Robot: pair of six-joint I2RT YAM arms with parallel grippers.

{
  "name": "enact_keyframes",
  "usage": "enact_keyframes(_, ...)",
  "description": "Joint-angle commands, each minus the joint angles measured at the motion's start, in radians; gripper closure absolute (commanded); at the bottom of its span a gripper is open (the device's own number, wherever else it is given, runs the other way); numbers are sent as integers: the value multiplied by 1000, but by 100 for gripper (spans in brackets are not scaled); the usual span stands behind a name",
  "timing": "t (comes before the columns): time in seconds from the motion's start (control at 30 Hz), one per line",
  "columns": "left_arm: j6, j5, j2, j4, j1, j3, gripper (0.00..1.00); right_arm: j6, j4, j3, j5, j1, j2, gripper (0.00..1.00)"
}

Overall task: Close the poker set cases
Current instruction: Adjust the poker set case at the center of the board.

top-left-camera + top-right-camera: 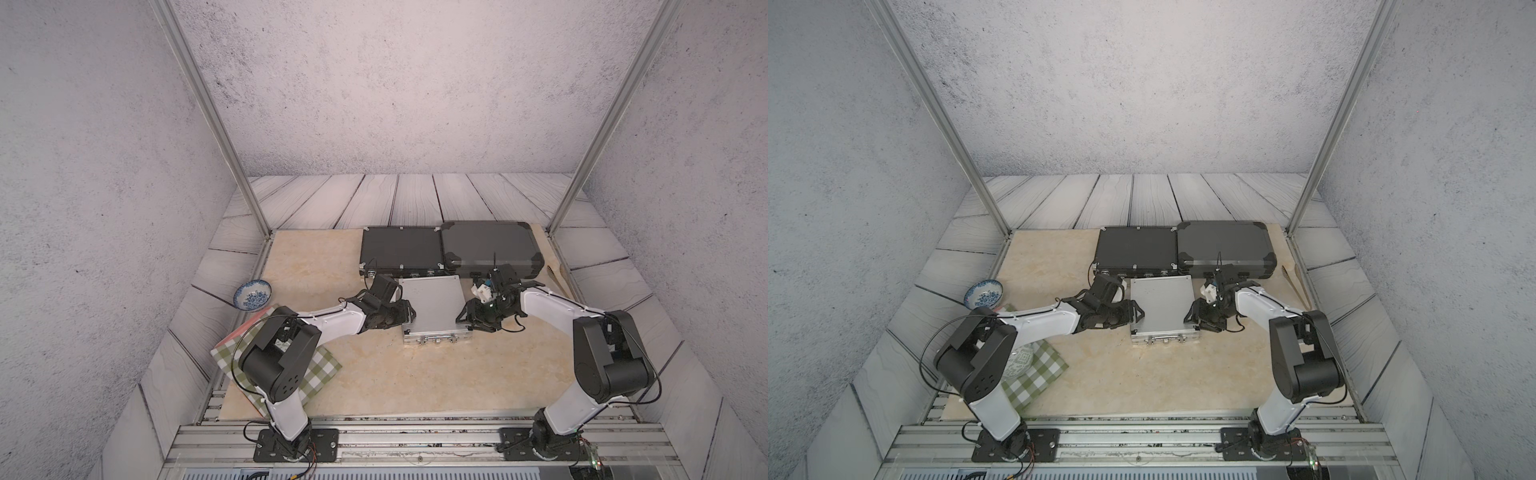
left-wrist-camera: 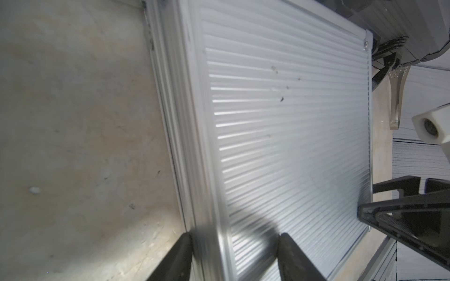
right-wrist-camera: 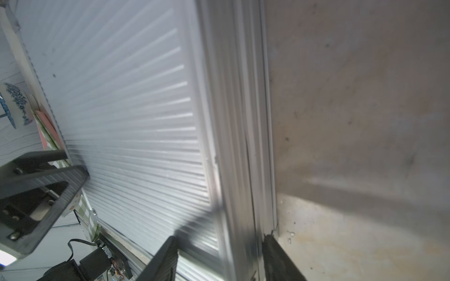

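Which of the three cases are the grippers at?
The silver ribbed case, in front; the left gripper and right gripper flank it. Both black cases lie behind.

Speckled grey walls, plank floor

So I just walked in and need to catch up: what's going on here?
Both arms are at the silver case in the middle. The left gripper and right gripper each straddle one of its side edges, reaching over the ribbed lid, which lies flat down. Whether they squeeze it is unclear. The left black case and right black case behind look closed.
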Motion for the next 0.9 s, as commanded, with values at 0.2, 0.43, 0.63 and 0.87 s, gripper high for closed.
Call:
enact_keyframes(0.2, 22, 38, -36, -93, -6, -16, 46, -17, -31, -80, -151, 98, -98, 44)
enact_keyframes(0.43, 7, 33, -61, -119, -12, -35, 50, -48, -99, -58, -43, 89, -128, 40)
enact_keyframes(0.63, -8, 61, -47, -122, -33, -36, 57, 2, -77, -1, 6, 49, -59, 40)
enact_keyframes(0.87, -27, 70, -47, -151, -81, -37, 63, 21, -26, 82, 12, 47, 42, 42)
